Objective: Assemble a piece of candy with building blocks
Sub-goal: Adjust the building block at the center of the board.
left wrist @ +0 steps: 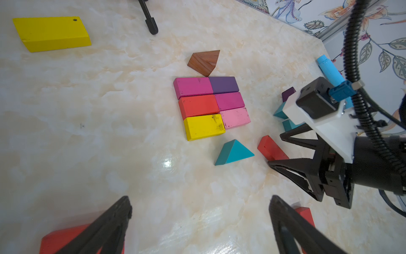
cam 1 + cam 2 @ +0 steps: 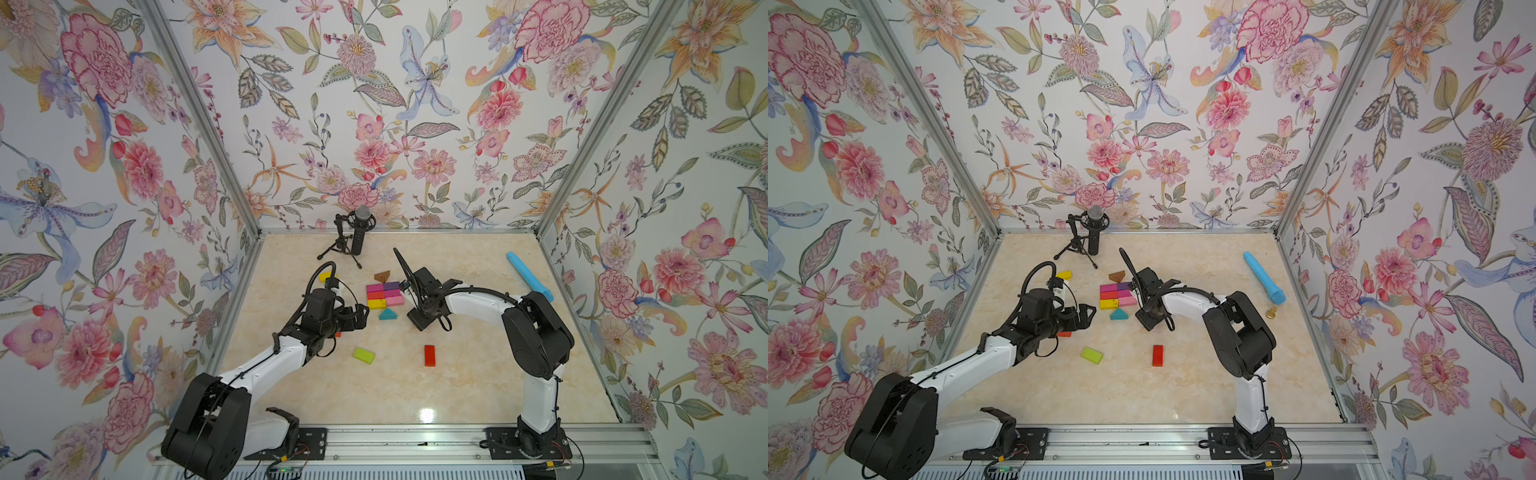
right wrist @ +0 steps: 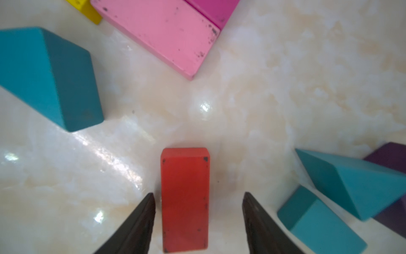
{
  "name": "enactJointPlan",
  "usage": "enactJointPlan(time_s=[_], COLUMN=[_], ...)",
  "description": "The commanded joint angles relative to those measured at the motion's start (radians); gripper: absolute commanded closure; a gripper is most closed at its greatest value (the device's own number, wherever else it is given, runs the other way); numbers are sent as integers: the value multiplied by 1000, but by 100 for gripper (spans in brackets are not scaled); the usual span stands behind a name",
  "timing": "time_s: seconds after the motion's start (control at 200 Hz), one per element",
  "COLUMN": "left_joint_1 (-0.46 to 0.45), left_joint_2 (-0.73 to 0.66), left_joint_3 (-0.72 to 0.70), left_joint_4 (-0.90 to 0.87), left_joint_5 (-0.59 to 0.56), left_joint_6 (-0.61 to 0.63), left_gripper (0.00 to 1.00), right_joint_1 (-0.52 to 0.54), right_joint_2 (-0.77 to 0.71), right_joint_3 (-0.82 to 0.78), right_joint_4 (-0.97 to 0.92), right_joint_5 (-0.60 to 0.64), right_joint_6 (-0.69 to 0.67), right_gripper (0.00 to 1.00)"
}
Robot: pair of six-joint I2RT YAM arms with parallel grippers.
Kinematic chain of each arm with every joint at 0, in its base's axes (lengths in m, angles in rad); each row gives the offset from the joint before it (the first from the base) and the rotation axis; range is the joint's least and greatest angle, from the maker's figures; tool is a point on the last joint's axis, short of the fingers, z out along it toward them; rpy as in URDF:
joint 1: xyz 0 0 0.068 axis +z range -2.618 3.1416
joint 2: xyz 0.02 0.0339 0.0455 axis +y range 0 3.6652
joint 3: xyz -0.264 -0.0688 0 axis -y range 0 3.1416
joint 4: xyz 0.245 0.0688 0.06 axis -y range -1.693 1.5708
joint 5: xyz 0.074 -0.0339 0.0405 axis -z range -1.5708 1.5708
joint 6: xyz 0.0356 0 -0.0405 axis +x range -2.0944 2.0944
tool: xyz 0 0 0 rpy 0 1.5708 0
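Building blocks (image 2: 384, 296) sit mid-table as six flat bricks packed in two columns: magenta and purple in the far row, red and magenta in the middle, yellow and pink nearest. A brown triangle (image 1: 205, 62) touches the far edge at the seam. A teal triangle (image 1: 234, 152) lies just off the near edge, apart.

Furthest left, a loose yellow brick (image 1: 51, 33) lies flat near the microphone tripod (image 2: 351, 241), partly hidden by the left arm in both top views. The left gripper (image 1: 200, 198) hovers left of the packed bricks, jaws spread wide with nothing between them. A red block (image 1: 66, 239) shows under one finger.

Toward the front, a green brick (image 2: 364, 355) and a lone red brick (image 2: 429, 355) lie well apart.

Right of the pack, the right gripper (image 3: 197, 194) points down astride another red brick (image 3: 185, 198). Its jaws are partly apart, one finger close beside the brick and the other clear of it, so nothing is gripped. Teal and purple pieces (image 3: 351, 182) crowd just beside it. The light-blue stick (image 2: 530, 276) lies near the right wall.
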Motion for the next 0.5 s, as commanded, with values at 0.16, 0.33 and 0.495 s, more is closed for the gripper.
enactJointPlan(time_s=[0.16,0.33,0.495], left_joint_1=[12,12,11], left_joint_2=[-35,-44,-61], left_joint_3=[-6,-11,-13], left_joint_4=[-4,-2,-9], left_joint_5=[-5,2,-2], left_joint_6=[3,1,1], left_gripper=[1,1,1], right_joint_1=[34,59,39], right_joint_2=[-173,-220,-163], right_joint_3=[-139,-218,-222], right_joint_4=[90,156,215], right_joint_5=[-145,-213,-289], right_joint_6=[266,354,373], right_gripper=[31,31,32])
